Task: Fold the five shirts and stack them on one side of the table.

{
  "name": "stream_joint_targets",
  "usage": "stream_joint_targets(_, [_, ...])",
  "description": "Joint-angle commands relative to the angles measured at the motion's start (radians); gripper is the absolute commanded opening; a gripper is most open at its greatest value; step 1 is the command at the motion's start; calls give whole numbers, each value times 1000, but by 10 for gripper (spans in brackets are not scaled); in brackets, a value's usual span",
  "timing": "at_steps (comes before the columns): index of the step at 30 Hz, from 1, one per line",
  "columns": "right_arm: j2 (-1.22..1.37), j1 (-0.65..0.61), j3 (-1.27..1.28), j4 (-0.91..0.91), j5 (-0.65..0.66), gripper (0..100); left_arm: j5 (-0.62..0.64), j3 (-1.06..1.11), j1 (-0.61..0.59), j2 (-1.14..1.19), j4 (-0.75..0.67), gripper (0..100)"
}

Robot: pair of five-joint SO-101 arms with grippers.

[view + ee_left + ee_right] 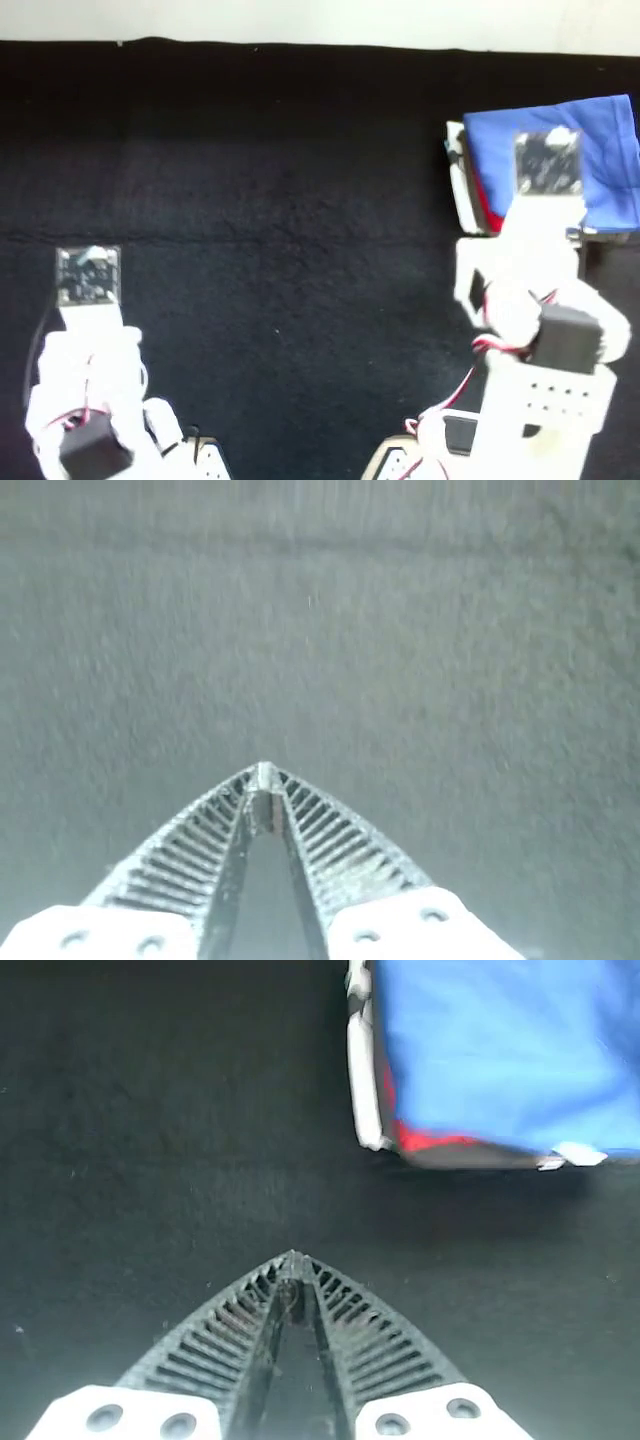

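A stack of folded shirts (pixel 600 160) lies at the table's right edge, about midway back. A blue shirt (pixel 500 1050) is on top, with red (pixel 425 1140) and white (pixel 358 1070) layers showing at its edges. My right gripper (pixel 292 1260) is shut and empty over the black cloth, a short way from the stack's corner. In the high view the right arm (pixel 545 290) rises in front of the stack's near edge. My left gripper (pixel 265 777) is shut and empty above bare cloth, and the left arm (pixel 88 330) stands at the near left.
A black cloth (pixel 280 200) covers the table. A pale wall strip (pixel 320 20) runs along the far edge. Both arm bases (pixel 520 420) stand at the near edge.
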Motion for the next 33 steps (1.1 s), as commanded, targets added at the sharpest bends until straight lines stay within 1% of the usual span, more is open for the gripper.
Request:
stream_joint_targets(1, [-136,-8,358,-171,-11,7,-6,51,18,-18,2,10])
stream_joint_targets(4, [-255,-8,579,-225,-11,7,-6,68,24,-19,9,10])
stream_joint_targets(9, [-481,-8,862,-306,-11,9,-2,85,41,-22,9,10])
stream_joint_targets(14, [-736,-7,1110,-338,-12,9,0,209,222,-22,2,10])
stream_joint_targets(17, [-883,-10,1244,-285,-12,9,0,255,303,-22,2,10])
stream_joint_targets(19, [-885,-12,1291,-269,-12,9,0,266,311,-22,2,10])
stream_joint_targets(21, [-855,-2,1283,-260,-23,7,0,285,312,-22,-6,10])
stream_joint_targets(23, [-849,-7,1283,-229,-84,7,0,318,312,-22,-21,10])
stream_joint_targets(25, [-857,-8,1294,-208,-130,7,0,397,314,-24,-43,10])
stream_joint_targets(27, [-866,-7,1299,-193,-155,7,6,461,320,-22,-104,10])
stream_joint_targets(29, [-872,-5,1299,-191,-166,7,98,446,317,-25,-118,10])
stream_joint_targets(33, [-872,-4,1299,-191,-166,7,473,453,346,-24,-110,12])
